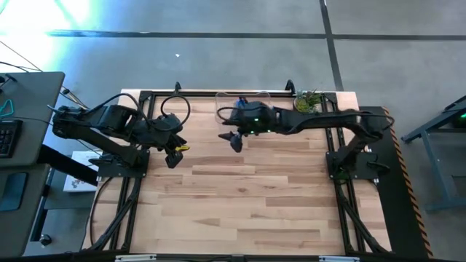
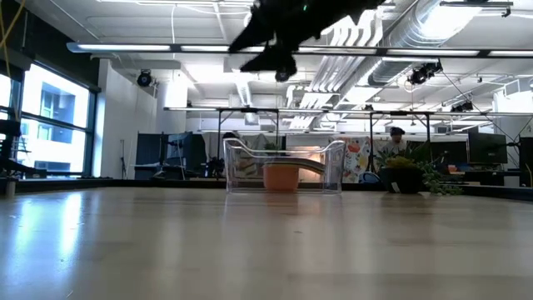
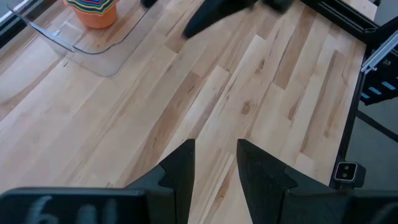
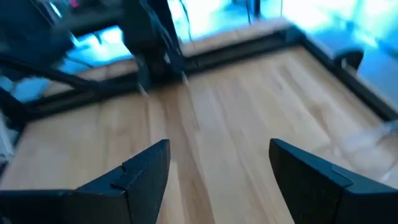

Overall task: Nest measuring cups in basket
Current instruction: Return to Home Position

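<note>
Toward the far edge of the counter [image 1: 255, 200] the basket [image 1: 244, 95] stands upright with the measuring cups [image 2: 281, 176] nested inside it, the orange one outermost and the striped rims of the others showing within it, so I judge the job itself done and only the retreat left. My right pincer [image 1: 234, 139] hangs well above the wood just in front of the basket, spread wide and holding nothing. My left pincer [image 1: 175, 151] sits near its own side of the frame, its gap narrow and also empty. The main risk I see is the right arm's path home. Its forearm reaches across the counter close to the basket's rim and to the potted plant [image 1: 309, 102] just beside the basket, so a low or sweeping fold could clip the clear wall, shove the basket, or jostle the stack apart. Brushing the plant could topple it. The two pincers are also near each other, so folding both arms at once could bring them into contact. I would lift first, then swing.
</note>
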Robot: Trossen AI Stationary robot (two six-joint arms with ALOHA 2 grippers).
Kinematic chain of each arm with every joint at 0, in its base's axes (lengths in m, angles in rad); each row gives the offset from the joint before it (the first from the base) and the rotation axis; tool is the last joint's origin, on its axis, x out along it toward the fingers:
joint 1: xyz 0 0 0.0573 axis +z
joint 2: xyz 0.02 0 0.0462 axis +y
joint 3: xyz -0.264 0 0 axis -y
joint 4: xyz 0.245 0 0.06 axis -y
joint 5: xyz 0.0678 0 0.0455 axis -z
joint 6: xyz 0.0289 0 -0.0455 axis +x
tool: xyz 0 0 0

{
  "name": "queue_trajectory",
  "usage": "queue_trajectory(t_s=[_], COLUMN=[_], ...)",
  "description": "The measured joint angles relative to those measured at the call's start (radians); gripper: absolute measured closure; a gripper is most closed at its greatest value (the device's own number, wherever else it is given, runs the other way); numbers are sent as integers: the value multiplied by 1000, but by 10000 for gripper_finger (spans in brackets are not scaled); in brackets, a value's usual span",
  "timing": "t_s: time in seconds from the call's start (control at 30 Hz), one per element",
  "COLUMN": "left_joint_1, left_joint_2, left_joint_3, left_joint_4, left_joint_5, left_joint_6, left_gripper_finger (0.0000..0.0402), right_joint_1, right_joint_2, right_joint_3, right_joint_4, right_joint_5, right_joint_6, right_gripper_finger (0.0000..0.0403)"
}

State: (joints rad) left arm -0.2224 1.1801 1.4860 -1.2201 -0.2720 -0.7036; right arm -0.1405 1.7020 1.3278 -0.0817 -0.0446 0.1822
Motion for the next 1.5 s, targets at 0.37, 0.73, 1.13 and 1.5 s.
queue_trajectory(t_s=[0.37,0.73,1.13,1.5], left_joint_1=[0,0,0,0], left_joint_2=[0,0,0,0], left_joint_3=[0,0,0,0], left_joint_4=[7,10,10,10], left_joint_5=[0,0,0,0], left_joint_6=[0,0,0,0], left_gripper_finger=[291,291,291,291], right_joint_1=[35,41,41,41], right_joint_2=[-353,-976,-1463,-1508], right_joint_3=[-480,-1030,-1318,-1310], right_joint_4=[458,488,398,77], right_joint_5=[-27,-18,26,30], right_joint_6=[23,-6,23,-59], right_gripper_finger=[137,137,137,137])
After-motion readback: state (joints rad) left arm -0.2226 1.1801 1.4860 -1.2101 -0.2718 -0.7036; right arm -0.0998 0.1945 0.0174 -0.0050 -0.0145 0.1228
